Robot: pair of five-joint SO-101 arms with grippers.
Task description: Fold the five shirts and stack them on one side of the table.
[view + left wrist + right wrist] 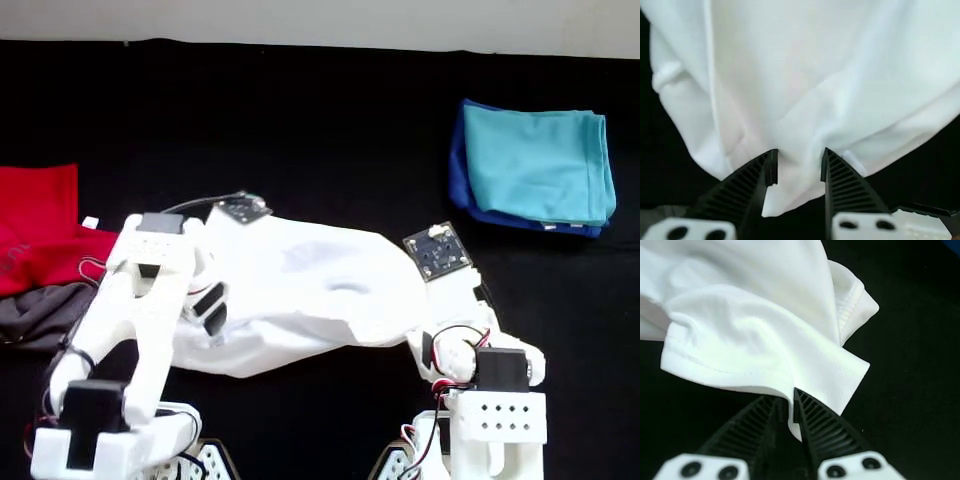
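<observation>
Right hand (792, 407) pinches the white shirt (320, 290) by its hem, jaws almost touching. Left hand (799, 165) clamps a thicker bunch, jaws wider.

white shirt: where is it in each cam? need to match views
High view: white shirt spread across the middle of the black table.
Left wrist view: fabric bunched in the left gripper.
Right wrist view: hemmed corner pinched in the right gripper.
Shared landmark: the black table bordering the shirt in all three.

No text, label, number or sign can be read on anything here.
</observation>
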